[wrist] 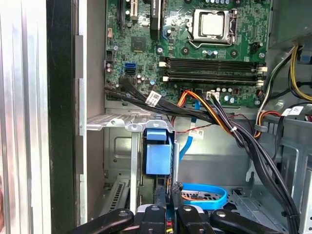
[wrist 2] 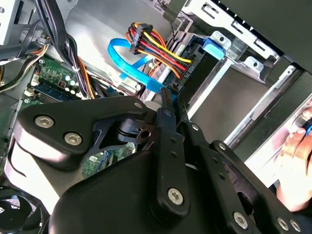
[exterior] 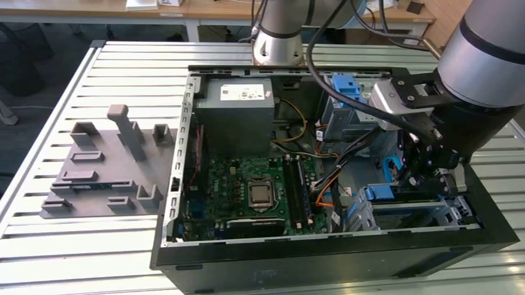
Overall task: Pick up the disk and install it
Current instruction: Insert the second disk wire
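Note:
The disk (exterior: 380,192) sits in the metal drive bay at the near corner of the open computer case, on the exterior view's right, and its blue side rail shows. In the first wrist view the disk (wrist: 158,153) stands edge-on in the bay, at my fingertips. My gripper (exterior: 422,181) reaches down into the case over the bay. Its fingers (wrist: 161,195) are closed on the disk, and the tips are at the disk's near end. In the second wrist view the gripper (wrist 2: 170,100) points at the disk (wrist 2: 204,58), by its blue tab.
A motherboard (exterior: 254,190) fills the case floor, with the grey power supply box (exterior: 238,110) behind it. A blue flat cable (wrist 2: 131,68) and a coloured wire bundle (wrist 2: 156,48) hang near the bay. A grey fixture (exterior: 107,166) lies on the slatted table. A person's hand (wrist 2: 297,165) is beside the case.

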Robot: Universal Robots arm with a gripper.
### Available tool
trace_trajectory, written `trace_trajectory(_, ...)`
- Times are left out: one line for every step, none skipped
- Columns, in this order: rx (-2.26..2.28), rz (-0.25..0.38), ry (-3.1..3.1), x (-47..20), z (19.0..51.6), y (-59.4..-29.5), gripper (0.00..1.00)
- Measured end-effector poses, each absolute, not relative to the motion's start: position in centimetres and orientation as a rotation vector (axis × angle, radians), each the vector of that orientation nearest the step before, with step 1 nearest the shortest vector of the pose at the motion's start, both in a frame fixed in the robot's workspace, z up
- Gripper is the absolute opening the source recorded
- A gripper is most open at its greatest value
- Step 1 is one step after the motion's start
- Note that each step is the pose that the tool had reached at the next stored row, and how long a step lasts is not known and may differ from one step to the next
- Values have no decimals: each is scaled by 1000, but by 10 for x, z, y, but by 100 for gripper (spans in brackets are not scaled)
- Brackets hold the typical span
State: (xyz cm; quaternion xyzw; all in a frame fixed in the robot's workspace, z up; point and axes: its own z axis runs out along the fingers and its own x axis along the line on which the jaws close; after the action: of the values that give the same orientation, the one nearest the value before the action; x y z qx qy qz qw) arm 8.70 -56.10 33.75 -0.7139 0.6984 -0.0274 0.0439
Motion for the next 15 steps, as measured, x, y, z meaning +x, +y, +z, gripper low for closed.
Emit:
trace_trajectory(-2181, -82, 2134, 87, 337, -561, 16)
trace_trajectory(-2181, -81, 2133, 87, 337, -561, 16)
trace_trajectory(-2180, -80, 2133, 87, 336, -561, 16)
trace_trajectory(-2180, -79, 2133, 87, 336, -562, 16)
trace_trajectory(-2179, -79, 2133, 87, 335, -562, 16)
trace_trajectory(-2179, -79, 2133, 87, 335, -562, 16)
trace_trajectory(-2179, -78, 2133, 87, 335, -563, 16)
trace_trajectory(-2179, -78, 2133, 87, 334, -563, 16)
trace_trajectory(-2178, -78, 2133, 87, 334, -564, 16)
trace_trajectory(-2178, -77, 2133, 87, 334, -564, 16)
trace_trajectory(-2177, -76, 2132, 87, 334, -564, 16)
trace_trajectory(-2176, -74, 2132, 87, 334, -564, 16)
trace_trajectory(-2175, -72, 2131, 87, 334, -564, 16)
trace_trajectory(-2174, -69, 2130, 87, 334, -564, 16)
trace_trajectory(-2173, -67, 2129, 87, 333, -564, 16)
